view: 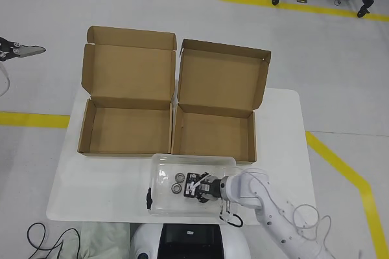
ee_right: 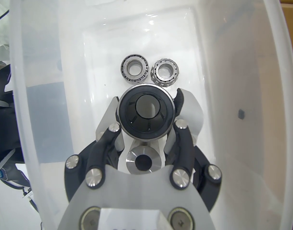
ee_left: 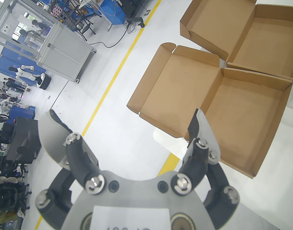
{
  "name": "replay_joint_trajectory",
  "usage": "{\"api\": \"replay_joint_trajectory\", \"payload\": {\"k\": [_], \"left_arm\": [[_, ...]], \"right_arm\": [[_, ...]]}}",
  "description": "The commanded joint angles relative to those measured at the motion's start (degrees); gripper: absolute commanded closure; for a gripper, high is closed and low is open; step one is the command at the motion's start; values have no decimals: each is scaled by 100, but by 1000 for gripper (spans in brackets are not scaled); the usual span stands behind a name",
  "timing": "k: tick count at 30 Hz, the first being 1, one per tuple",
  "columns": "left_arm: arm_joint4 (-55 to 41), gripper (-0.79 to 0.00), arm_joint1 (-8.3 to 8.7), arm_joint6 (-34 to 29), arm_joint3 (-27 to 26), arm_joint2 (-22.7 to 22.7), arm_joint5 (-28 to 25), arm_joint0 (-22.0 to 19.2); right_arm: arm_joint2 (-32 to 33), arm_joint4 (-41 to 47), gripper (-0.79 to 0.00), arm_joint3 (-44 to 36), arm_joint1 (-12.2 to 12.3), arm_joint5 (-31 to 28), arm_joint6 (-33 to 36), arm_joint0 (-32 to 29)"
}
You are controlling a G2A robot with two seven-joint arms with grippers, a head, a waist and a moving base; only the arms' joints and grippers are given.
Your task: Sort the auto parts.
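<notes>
**gearhead22:** ok so where's everything at? what's the right claw up to

**torque_tom:** the right gripper (ee_right: 146, 99) is down inside the clear bin (ee_right: 232, 72). Its pads (ee_right: 178, 98) are pressed against either side of the big black part (ee_right: 129, 111), so it's clamped on that one. Can't tell if the part is off the bin floor or sitting on it (camera angle is no help)

**gearhead22:** other parts?

**torque_tom:** two smaller ones lie flat on the bin floor just past the fingertips, side by side and about touching. One's a plain-ringed bearing (ee_right: 134, 79), the other a caged roller bearing (ee_right: 165, 83). There's also a shiny steel cone piece (ee_right: 133, 158) with a dark hole, inside the bin too, tucked between the gripper's fingers behind the black part

**gearhead22:** and the boxes

**torque_tom:** both open, lids folded back, bare cardboard inside. The right cardboard box (view: 214, 136) sits just beyond the bin's far rim. The left cardboard box (view: 126, 129) touches it and sits past the bin's far left corner. The bin itself is at the near edge of the white table (view: 279, 129)

**gearhead22:** left arm?

**torque_tom:** left gripper (ee_left: 125, 119) is well away from the bin, out over the grey floor (ee_left: 113, 37) beyond the left cardboard box, jaws spread wide
</notes>
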Motion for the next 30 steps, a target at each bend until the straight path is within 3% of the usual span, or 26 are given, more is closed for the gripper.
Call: {"api": "replay_joint_trajectory", "payload": {"k": [1,15,30], "left_arm": [[0,-785,0,0,0,0,0,0],[0,-785,0,0,0,0,0,0],[0,-785,0,0,0,0,0,0]], "right_arm": [[-13,-12,0,-32,8,28,-34,12],[317,-466,0,-523,181,109,-1411,-309],[687,-890,0,-732,327,223,-4187,-609]]}}
